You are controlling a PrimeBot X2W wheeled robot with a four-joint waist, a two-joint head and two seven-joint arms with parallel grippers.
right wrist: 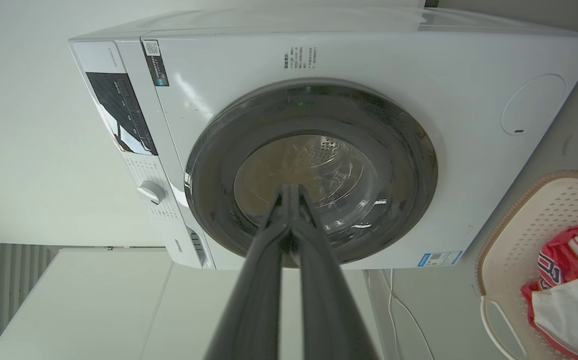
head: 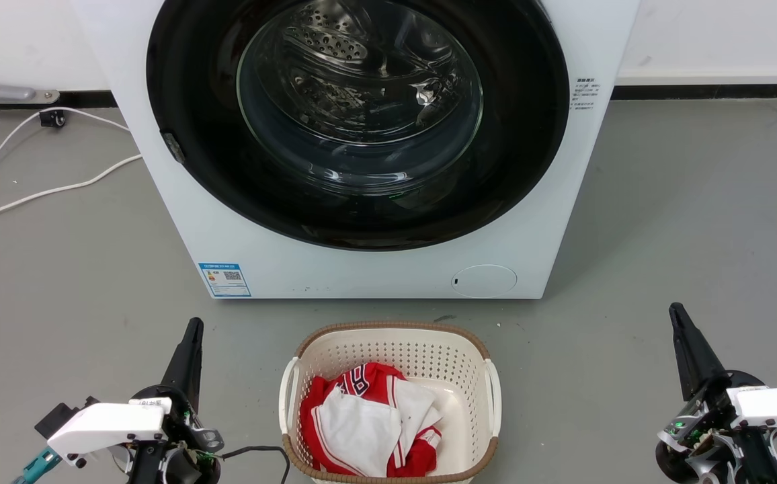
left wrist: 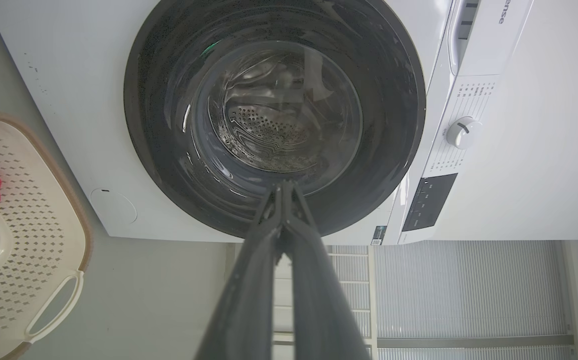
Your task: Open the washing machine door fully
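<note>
Between my left gripper [head: 195, 329] and right gripper [head: 676, 312], both with fingers together, one basket [head: 388, 334] holds red-white clothes [head: 368, 417]; ahead, one washing machine door [head: 190, 101], closed.

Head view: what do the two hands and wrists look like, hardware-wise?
The left hand has long, dark, tapering fingers on a round black base, a white boxy wrist cover, a black cable looping out and a teal connector. The right hand has the same dark fingers, a white housing and exposed silver-and-black mechanics with a small green light.
</note>
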